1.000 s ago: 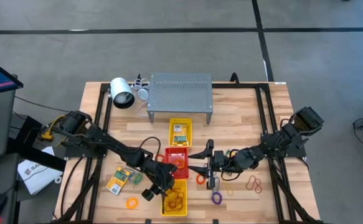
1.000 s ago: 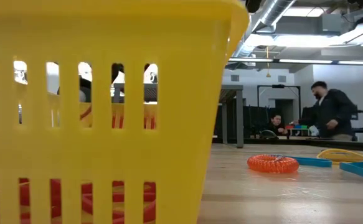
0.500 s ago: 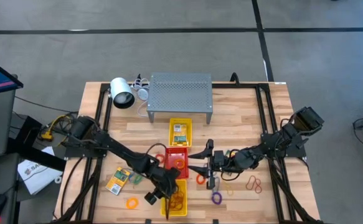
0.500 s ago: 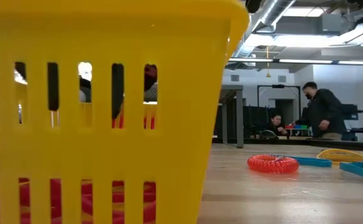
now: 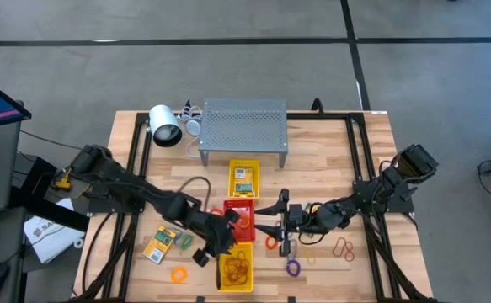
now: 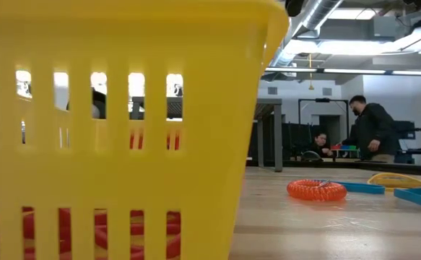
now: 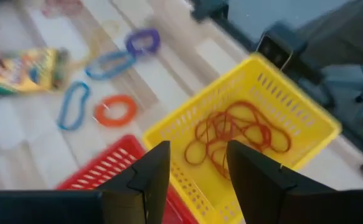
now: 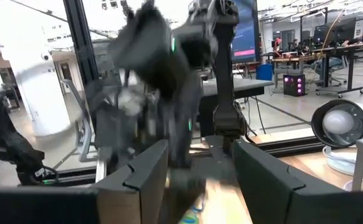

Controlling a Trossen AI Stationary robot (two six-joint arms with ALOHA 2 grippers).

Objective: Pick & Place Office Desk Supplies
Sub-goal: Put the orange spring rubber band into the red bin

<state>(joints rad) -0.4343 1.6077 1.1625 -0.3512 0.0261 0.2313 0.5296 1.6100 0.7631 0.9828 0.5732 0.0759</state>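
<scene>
I work at a wooden desk (image 5: pixel 329 164) with a black frame, standing on a grey concrete floor. My left hand (image 5: pixel 214 250) hangs just above the near yellow tray (image 5: pixel 236 271), at about 6 o'clock from the desk's middle; its fingers (image 7: pixel 145 180) are spread and hold nothing. In that tray lie brown rubber-band loops (image 7: pixel 231 134). Next to it, toward 12 o'clock, stands a red tray (image 5: pixel 238 217), and farther the same way a second yellow tray (image 5: pixel 245 179) with a card packet (image 5: pixel 243 186) inside.

My right hand (image 5: pixel 280 224) stays raised at 3 o'clock from the red tray, fingers apart and empty. Near it lie an orange ring (image 5: pixel 272 242) and a purple ring (image 5: pixel 293 268). Another card packet (image 5: pixel 160 245) lies at 9 o'clock from the trays, with an orange loop (image 5: pixel 178 274) nearby.

At the far edge stand a grey perforated shelf (image 5: pixel 244 122) and a white lamp (image 5: pixel 165 126). In the room behind, two people (image 6: pixel 369 130) are at a bench.
</scene>
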